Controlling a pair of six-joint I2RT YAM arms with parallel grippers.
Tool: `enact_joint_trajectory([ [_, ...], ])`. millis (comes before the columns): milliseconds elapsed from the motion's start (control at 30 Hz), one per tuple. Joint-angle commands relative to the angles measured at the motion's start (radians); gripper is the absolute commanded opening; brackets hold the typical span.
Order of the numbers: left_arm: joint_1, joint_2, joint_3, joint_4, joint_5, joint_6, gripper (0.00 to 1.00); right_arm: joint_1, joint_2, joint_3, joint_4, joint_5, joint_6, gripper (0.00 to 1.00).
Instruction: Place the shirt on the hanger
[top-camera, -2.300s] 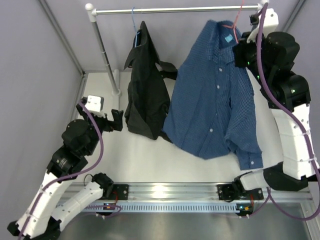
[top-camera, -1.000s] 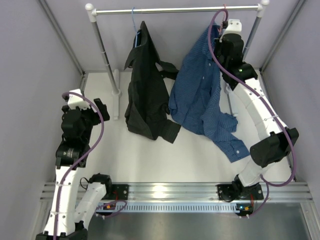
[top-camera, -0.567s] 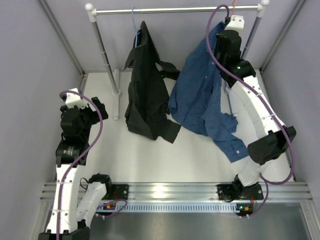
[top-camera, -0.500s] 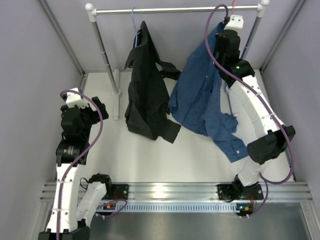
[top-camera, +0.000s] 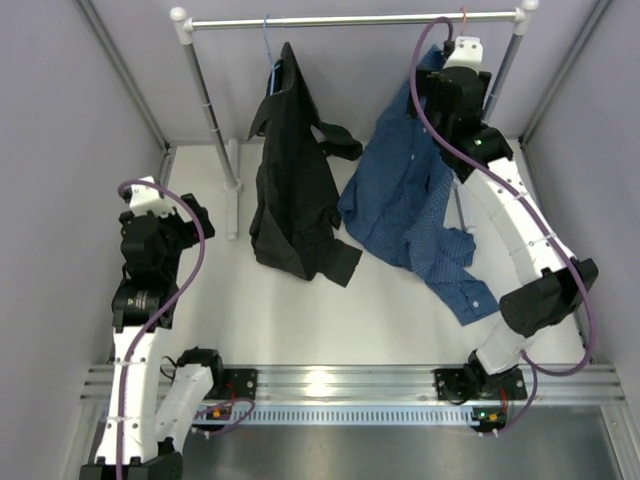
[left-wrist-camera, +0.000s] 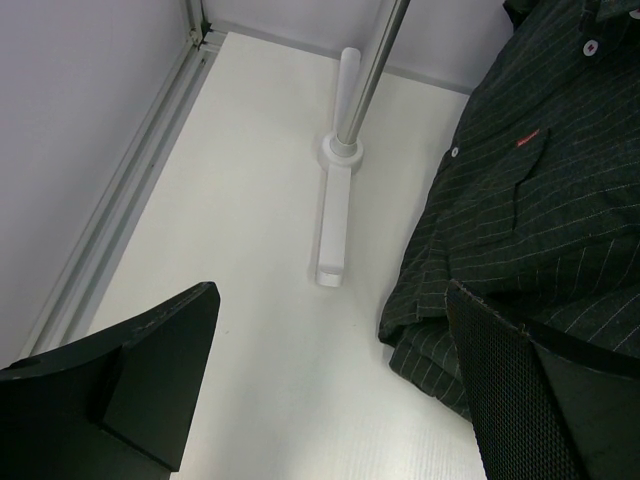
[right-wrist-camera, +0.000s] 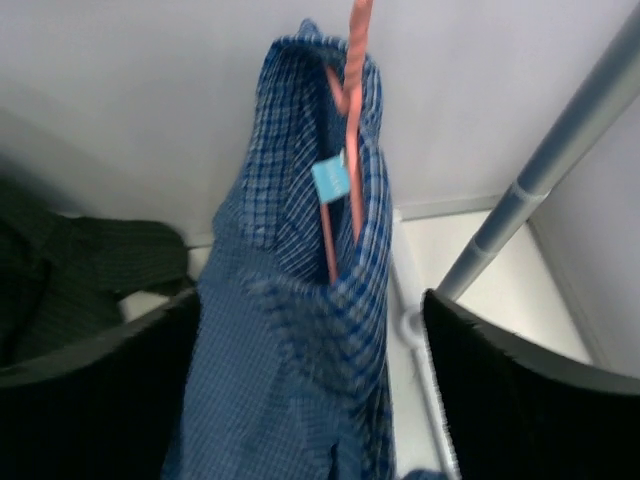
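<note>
The blue checked shirt (top-camera: 400, 200) hangs from the rail on the thin pink hanger (top-camera: 462, 14), its tail and one sleeve resting on the table. In the right wrist view the hanger (right-wrist-camera: 352, 120) runs down inside the collar of the shirt (right-wrist-camera: 290, 330), beside the light-blue label (right-wrist-camera: 330, 178). My right gripper (top-camera: 445, 90) is up at the collar. It (right-wrist-camera: 310, 400) is open, and the shirt hangs between its fingers. My left gripper (top-camera: 190, 215) is open over the table's left side, far from the shirt, and holds nothing (left-wrist-camera: 325, 400).
A black shirt (top-camera: 295, 190) hangs on a blue hanger (top-camera: 268, 40) on the left part of the rail (top-camera: 340, 18). The rail's posts stand at left (top-camera: 205, 100) and right (top-camera: 500, 75). Grey walls close in the sides and back.
My right gripper has opened from shut, and the shirt stays hanging on the hanger from the rail. The left arm has moved sideways and down.
</note>
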Motion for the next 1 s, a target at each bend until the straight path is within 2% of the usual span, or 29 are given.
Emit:
enact_joint_trajectory([
  [0,0.007,-0.009,-0.011,0.061,-0.005,-0.012,0.98,0.008,-0.159,-0.055,0.033,-0.073,-0.032,0.96],
  [33,0.008,-0.016,-0.012,0.06,-0.009,-0.012,0.98,0.009,-0.19,-0.075,0.031,-0.079,-0.037,0.99],
  [167,0.008,-0.054,-0.017,-0.005,-0.019,-0.023,0.98,0.006,-0.377,-0.225,0.02,-0.082,-0.066,1.0],
  [233,0.008,-0.085,-0.025,-0.034,-0.029,-0.033,0.98,0.006,-0.51,-0.282,-0.042,-0.069,-0.064,1.0],
  [367,0.007,-0.207,-0.078,-0.082,-0.081,-0.046,0.98,0.008,-0.765,-0.568,-0.154,-0.09,-0.071,1.0],
  [400,0.004,-0.251,-0.094,-0.089,-0.091,-0.037,0.98,0.008,-0.87,-0.612,-0.171,-0.092,-0.057,0.99],
  [467,-0.005,-0.299,-0.138,-0.089,-0.112,-0.032,0.98,0.009,-0.975,-0.722,-0.22,-0.07,-0.022,0.99],
  [567,-0.058,-0.361,-0.163,-0.091,-0.111,-0.014,0.98,0.008,-1.162,-0.8,-0.315,-0.041,-0.014,0.99],
  [767,-0.116,-0.402,-0.201,-0.088,-0.092,0.003,0.98,0.009,-1.264,-0.841,-0.441,-0.029,-0.02,0.99],
  [967,-0.131,-0.431,-0.216,-0.094,-0.078,-0.004,0.98,0.009,-1.335,-0.907,-0.418,-0.073,-0.025,0.99],
])
